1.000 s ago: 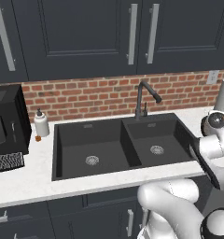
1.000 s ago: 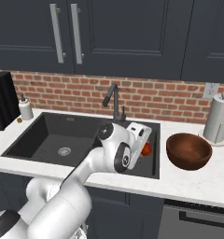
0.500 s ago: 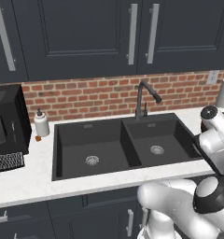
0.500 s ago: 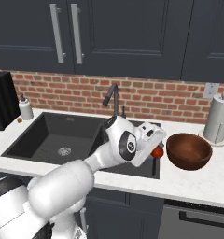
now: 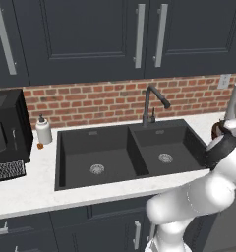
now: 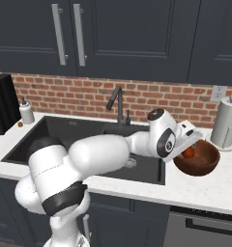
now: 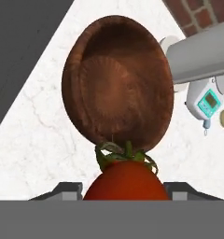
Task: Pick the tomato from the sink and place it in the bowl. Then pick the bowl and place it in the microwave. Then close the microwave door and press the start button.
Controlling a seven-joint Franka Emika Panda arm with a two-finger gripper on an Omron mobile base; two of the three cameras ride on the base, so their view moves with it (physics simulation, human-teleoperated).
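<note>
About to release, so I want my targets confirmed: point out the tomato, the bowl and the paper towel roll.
tomato [image 7: 127, 183]: hand view, on its red skin below the green stem.
bowl [image 7: 116, 86]: hand view, on the inner floor.
paper towel roll [image 6: 224, 123]: right base view, on its side.

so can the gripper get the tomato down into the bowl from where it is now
Probably yes. The gripper holds the tomato right at the bowl rim, and in the hand view the bowl's hollow lies open ahead with nothing in between. The paper towel roll stands off to the side.
</note>
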